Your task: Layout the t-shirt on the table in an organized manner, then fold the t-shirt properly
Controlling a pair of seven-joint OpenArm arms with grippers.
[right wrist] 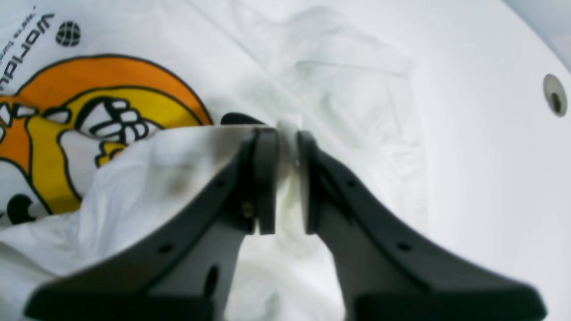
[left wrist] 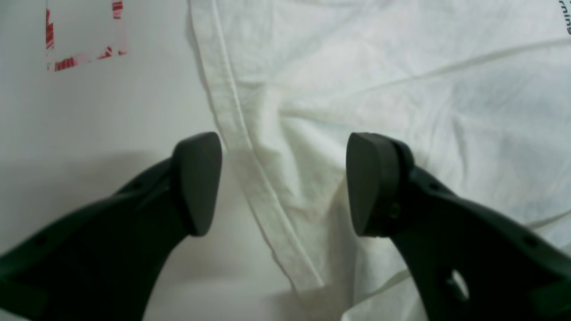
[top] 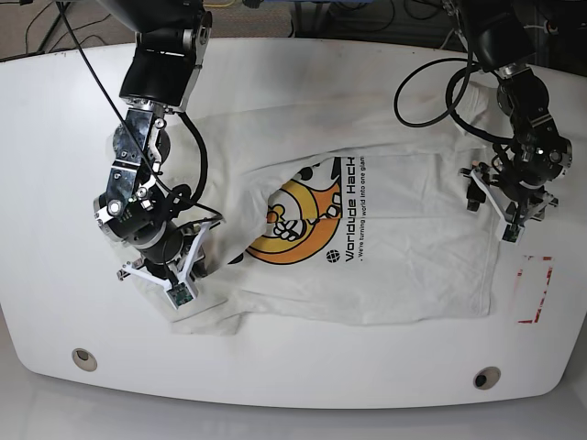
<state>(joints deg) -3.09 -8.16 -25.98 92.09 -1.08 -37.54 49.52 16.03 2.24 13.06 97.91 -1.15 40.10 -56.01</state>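
right wrist view: right tool point(right wrist: 287, 178) hides t-shirt point(right wrist: 147, 178) fold.

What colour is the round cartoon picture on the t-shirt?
Orange and yellow with black outlines, on the white t-shirt; clearest in the right wrist view.

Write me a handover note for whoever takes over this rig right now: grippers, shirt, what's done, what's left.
Left gripper: open, hovering over the t-shirt at its hem edge, holding nothing.
Right gripper: jaws nearly closed with a fold of white cloth between them, lifted over the orange graphic.
T-shirt: on the table, print up, mostly spread; the end by the right gripper is bunched and partly covers the graphic.
Done: rough layout.
Left: flatten that end, then all folding.
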